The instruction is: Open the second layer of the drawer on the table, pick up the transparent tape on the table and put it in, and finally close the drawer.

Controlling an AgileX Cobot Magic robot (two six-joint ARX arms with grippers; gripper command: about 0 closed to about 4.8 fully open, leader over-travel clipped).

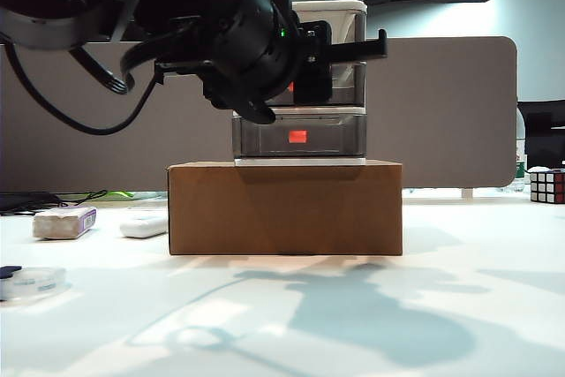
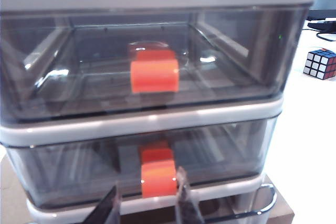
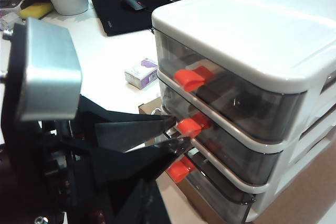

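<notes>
Drawer point(image 3: 252, 30) at the reach-for-the-handle stage. The left gripper point(image 2: 148, 179) is level with the front of the second layer point(image 2: 220, 150). Its two dark fingers are parted and straddle the red handle point(image 3: 190, 127), one tip to each side. They look close to it but not clamped on it. The second layer appears fully pushed in, flush with the tier above, while the bottom one sticks out a little. The right gripper shows at the top of the exterior view; its wrist camera looks at the cabinet obliquely from one side.

Step in hand, as judged: the opening, with the grasp not yet made. The next move calls for the fingers to close squarely on the small handle. A straight outward pull should follow, gentle enough not to drag the light cabinet off the cardboard box point(image 1: 282, 209) it stands on.

The transparent tape point(image 1: 31, 282) lies flat at the near left edge of the table point(image 1: 441, 306), well apart from the cabinet and untouched. A white oblong device point(image 1: 144, 224) and a purple-labelled block point(image 1: 64, 222) lie left of the box. A puzzle cube point(image 1: 547, 185) sits far right. The tabletop is plain white and shadowed by the arms, with a grey partition point(image 1: 441, 112) behind.
</notes>
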